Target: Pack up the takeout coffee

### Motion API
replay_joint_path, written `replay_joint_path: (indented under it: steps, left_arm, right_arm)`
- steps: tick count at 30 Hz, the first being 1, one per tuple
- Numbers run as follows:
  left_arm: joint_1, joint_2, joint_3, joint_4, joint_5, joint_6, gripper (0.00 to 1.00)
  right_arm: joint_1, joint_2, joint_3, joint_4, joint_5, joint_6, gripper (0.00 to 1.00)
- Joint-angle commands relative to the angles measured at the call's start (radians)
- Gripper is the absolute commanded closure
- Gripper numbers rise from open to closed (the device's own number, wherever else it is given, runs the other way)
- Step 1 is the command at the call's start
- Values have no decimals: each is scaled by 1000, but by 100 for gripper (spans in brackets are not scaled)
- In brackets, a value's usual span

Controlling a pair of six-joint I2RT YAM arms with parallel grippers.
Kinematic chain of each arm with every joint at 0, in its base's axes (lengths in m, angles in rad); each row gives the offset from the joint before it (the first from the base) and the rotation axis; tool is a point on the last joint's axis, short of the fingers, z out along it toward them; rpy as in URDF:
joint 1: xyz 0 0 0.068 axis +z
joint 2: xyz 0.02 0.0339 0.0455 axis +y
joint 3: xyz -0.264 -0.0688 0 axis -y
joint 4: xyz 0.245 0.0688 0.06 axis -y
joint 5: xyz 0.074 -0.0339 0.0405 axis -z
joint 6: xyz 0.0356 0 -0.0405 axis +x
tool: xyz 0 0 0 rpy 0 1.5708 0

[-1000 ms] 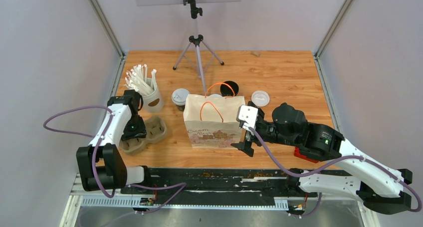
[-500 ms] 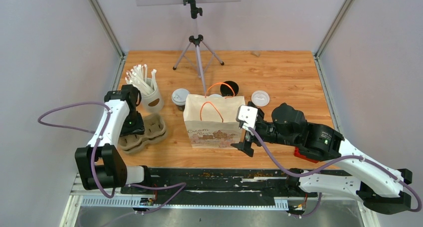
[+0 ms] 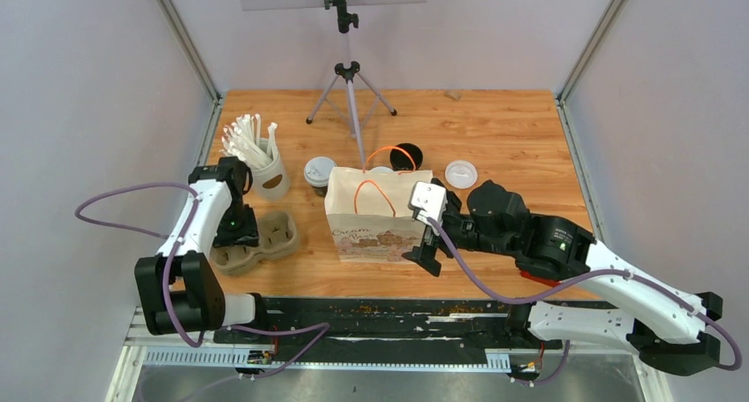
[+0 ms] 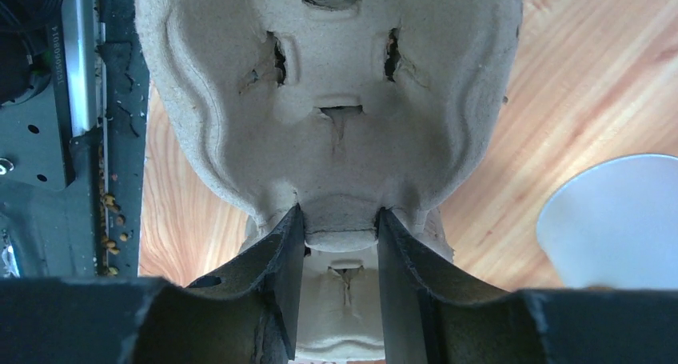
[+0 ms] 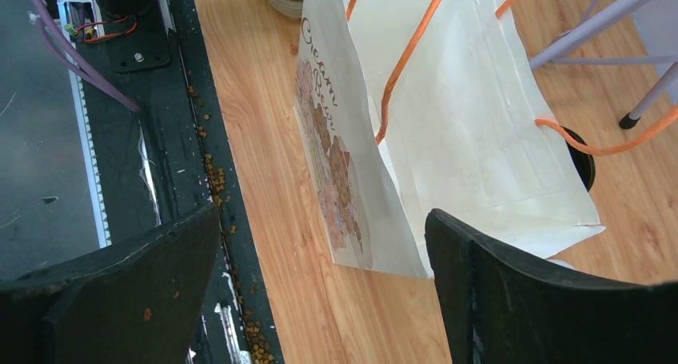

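Top view: the right gripper (image 3: pixel 427 246) has moved only slightly left since a second ago and is still just beside the right edge of the paper bag (image 3: pixel 378 215). The left gripper (image 3: pixel 237 236) stays at the pulp tray (image 3: pixel 274 234). Wooden table (image 3: pixel 503 128), pale walls, a tripod (image 3: pixel 351 93) at the back. A lidded black cup (image 3: pixel 319 172) stands left of the bag, an open cup (image 3: pixel 406 157) behind it — a loose lid (image 3: pixel 461 173) lies to the right.

Left wrist: fingers nearly closed, pinching the tray's middle ridge.

Right wrist: jaws spread wide, holding nothing — the bag shows beyond them.

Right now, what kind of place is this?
Probably a robot test booth, not a shop: blank walls box in a wooden table, the left arm and right arm are bolted at its edge, and a tripod stands behind the paper bag.
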Motion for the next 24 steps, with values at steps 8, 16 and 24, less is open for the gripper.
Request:
replay_joint_path:
  steps: [8, 16, 24]
  left_arm:
    - [11, 28, 4, 45, 24, 19, 63]
    - [11, 56, 44, 28, 34, 62, 54]
    - [11, 54, 30, 39, 26, 95, 52]
  right_arm:
    - [2, 47, 69, 40, 4, 44, 0]
    - [3, 87, 81, 43, 13, 32, 0]
    - [3, 127, 113, 30, 19, 33, 0]
